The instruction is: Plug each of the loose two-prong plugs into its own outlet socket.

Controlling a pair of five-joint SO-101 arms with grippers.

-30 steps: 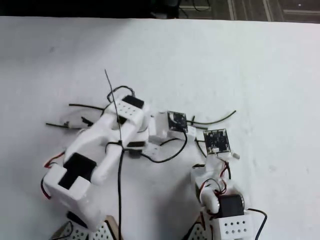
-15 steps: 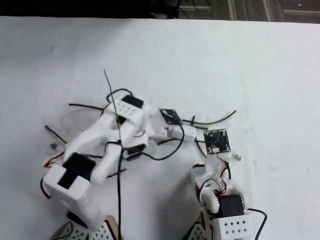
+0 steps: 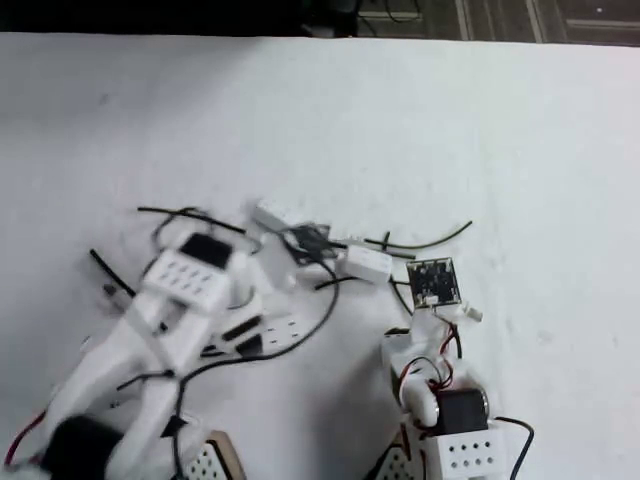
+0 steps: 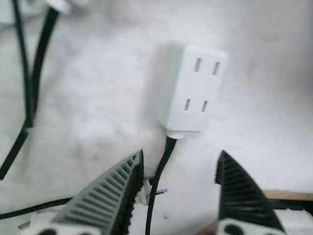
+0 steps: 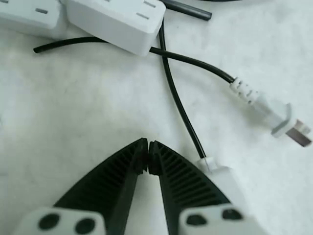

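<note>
On the white table (image 3: 520, 150), the left arm's pincer (image 4: 182, 156) stands wide open, with one ribbed finger on each side of a thin black cord (image 4: 159, 171). This cord comes out of a white rectangular outlet block (image 4: 193, 90) with two pairs of slots. The block lies flat on the table just ahead of the fingertips and touches neither of them. No plug sits in its slots.

The right arm's pincer (image 5: 147, 147) is closed, its black ribbed fingers meeting tip to tip with nothing between them, low over bare table. Near it, off to one side, lies a loose white two-prong plug (image 5: 281, 120), with its metal prongs pointing away from the pincer. The plug's black lead (image 5: 195, 61) runs toward a second white outlet block (image 5: 115, 19).

Seen from above, a tangle of black cords (image 3: 310, 240) lies between the two arms.
</note>
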